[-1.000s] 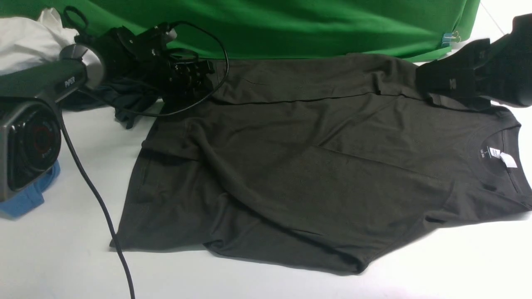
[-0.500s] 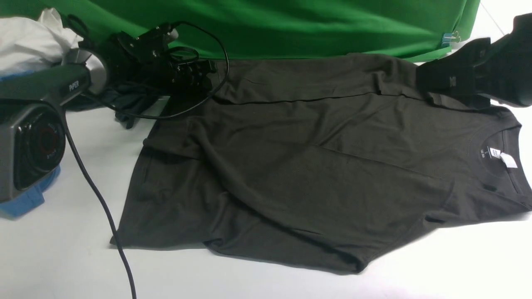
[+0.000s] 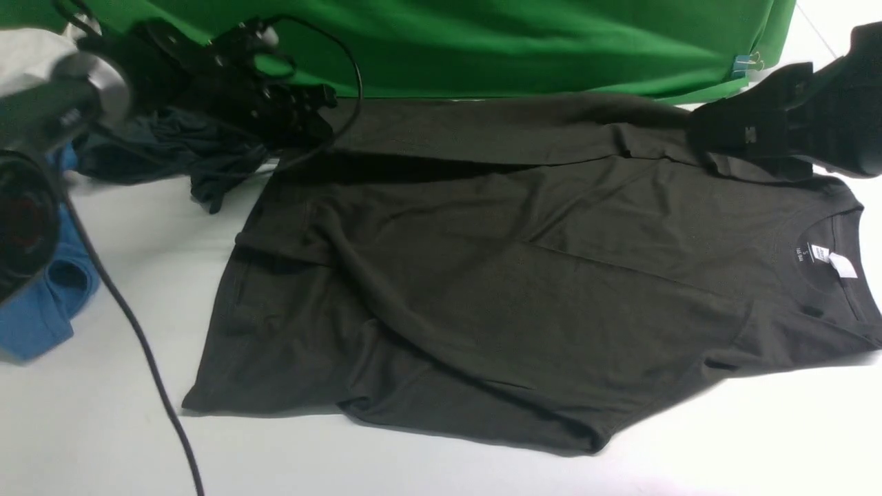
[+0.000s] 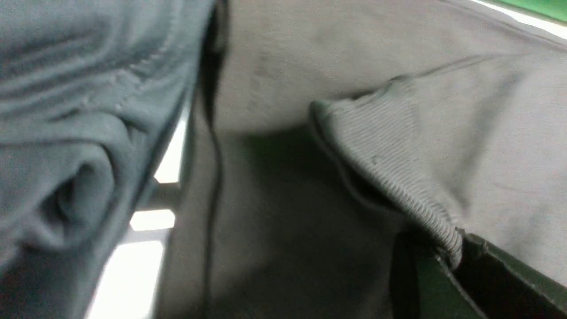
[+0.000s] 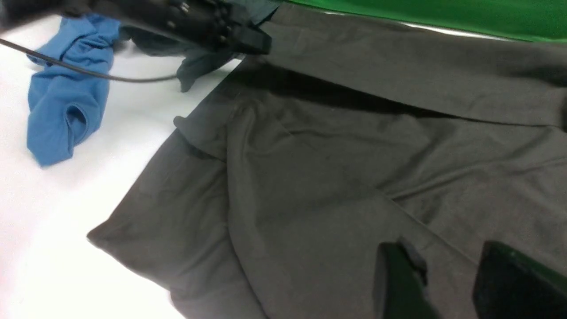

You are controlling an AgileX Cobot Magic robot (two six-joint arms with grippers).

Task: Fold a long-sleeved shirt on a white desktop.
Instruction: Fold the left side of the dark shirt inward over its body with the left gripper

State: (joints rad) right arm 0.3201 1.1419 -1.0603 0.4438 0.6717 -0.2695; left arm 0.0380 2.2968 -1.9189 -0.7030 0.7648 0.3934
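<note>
**Sleeve cuff pinched at the far left; open room lies on the near side**

The long-sleeved shirt [image 3: 524, 289] lies spread across the white tabletop [image 3: 103, 427], with its collar and white neck label [image 3: 842, 265] at the right and its hem at the left. The hem edge slants from the far left down to a near-left corner. From there the near edge runs rightward and passes out of the front view.

The left gripper [image 3: 313, 114] is closed on the ribbed cuff [image 4: 398, 168] of the far sleeve. That end of the sleeve is raised off the body of the shirt, with a dark shadow under it. The right gripper [image 3: 710, 138] sits over the far shoulder. In its wrist view the fingers [image 5: 398, 279] stand apart with cloth showing between them, but the cloth lies well below and is not pinched.

The sleeve's far edge lies close along the foot of the green backdrop [image 3: 517, 41], so there is little room there. A dark teal garment [image 3: 179, 148] is bunched just beside the left gripper. A blue shirt [image 3: 41, 310] lies well apart from the hem. Bare tabletop stretches along the whole near edge, crossed at the near left by a black cable [image 3: 138, 337].
</note>
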